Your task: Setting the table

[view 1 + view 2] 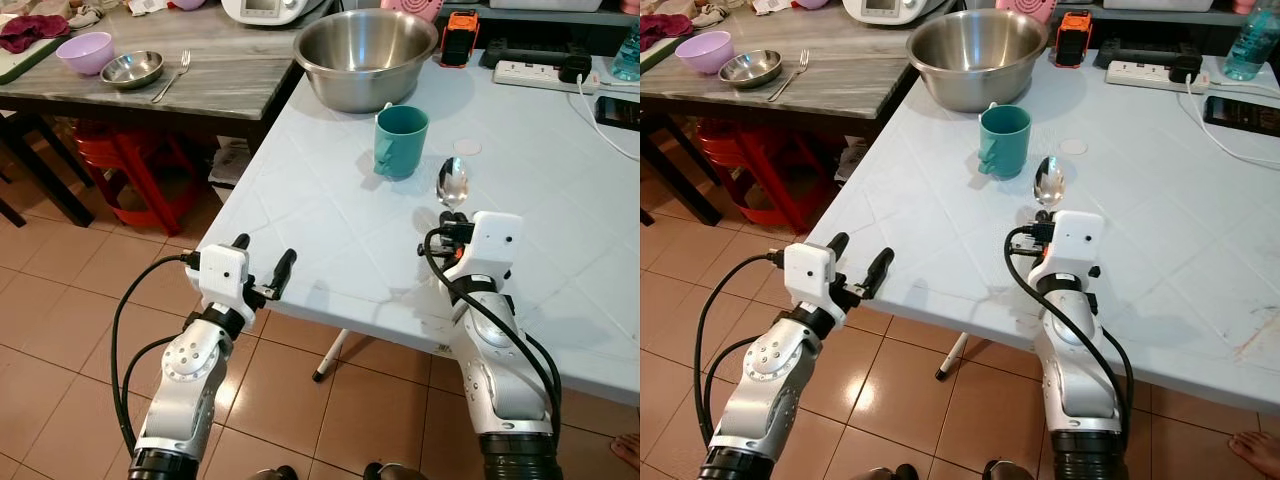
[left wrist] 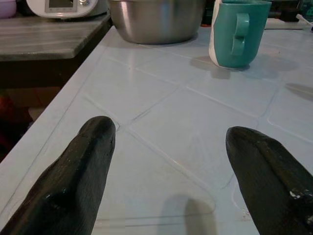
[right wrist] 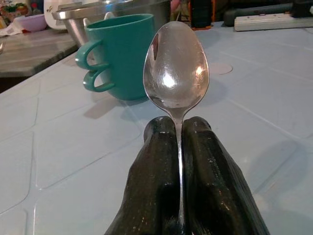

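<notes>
right pincer clamps spoon | beside teal mug | left pincer spread at table edge

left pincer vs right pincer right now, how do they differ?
The left pincer is open with nothing between its fingers; the right pincer is shut on the spoon, bowl pointing ahead. The left pincer sits at the white table's near edge; the right pincer is over the tabletop, just short of the teal mug. Both point toward the mug and the steel bowl.
</notes>
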Tool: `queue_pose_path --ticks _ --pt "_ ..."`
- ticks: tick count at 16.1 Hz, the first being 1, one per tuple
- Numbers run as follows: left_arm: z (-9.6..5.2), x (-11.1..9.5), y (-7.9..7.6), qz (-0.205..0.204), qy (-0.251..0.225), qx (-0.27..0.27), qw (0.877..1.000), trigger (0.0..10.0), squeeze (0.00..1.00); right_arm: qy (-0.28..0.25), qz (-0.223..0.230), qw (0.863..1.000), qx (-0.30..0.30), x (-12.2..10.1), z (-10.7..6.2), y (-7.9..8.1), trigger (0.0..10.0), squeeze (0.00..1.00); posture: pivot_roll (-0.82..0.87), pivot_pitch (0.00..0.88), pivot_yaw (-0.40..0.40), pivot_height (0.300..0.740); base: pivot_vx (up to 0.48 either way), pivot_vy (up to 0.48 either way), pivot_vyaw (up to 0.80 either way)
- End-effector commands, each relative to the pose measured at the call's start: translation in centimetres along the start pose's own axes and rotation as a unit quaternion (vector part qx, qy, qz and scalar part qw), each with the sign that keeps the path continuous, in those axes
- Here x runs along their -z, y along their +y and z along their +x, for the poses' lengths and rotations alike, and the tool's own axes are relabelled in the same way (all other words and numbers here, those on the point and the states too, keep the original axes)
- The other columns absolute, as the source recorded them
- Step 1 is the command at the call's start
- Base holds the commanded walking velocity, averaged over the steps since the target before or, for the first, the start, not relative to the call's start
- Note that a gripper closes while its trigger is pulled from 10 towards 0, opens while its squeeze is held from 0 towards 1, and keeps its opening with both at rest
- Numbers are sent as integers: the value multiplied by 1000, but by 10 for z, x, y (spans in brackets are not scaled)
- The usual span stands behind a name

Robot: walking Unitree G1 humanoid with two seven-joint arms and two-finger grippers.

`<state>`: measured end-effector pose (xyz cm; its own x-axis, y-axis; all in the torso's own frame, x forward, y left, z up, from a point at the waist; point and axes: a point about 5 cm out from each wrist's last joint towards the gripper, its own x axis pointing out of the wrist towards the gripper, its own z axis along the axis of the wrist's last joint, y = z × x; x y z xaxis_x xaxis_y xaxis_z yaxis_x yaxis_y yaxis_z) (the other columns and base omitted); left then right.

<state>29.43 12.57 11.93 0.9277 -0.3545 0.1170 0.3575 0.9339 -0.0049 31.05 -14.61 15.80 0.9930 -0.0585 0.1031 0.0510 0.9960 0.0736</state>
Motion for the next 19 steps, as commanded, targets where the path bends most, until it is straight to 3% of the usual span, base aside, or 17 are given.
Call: queue_pose_path --ticks 1,8,19 --pt "0 2 4 -2 7 -5 1000 10000 0 -9 4 1000 2 -3 0 1 10000 0 -108 132 99 740 0 240 -469" --pt "1 2 2 -6 4 0 1000 10000 0 -7 10 1000 2 0 0 4 10000 0 -100 127 105 740 0 359 -751" --pt "3 3 -1 -4 3 5 1000 10000 0 -25 -2 1000 0 -2 2 5 10000 0 -96 116 114 740 0 458 0"
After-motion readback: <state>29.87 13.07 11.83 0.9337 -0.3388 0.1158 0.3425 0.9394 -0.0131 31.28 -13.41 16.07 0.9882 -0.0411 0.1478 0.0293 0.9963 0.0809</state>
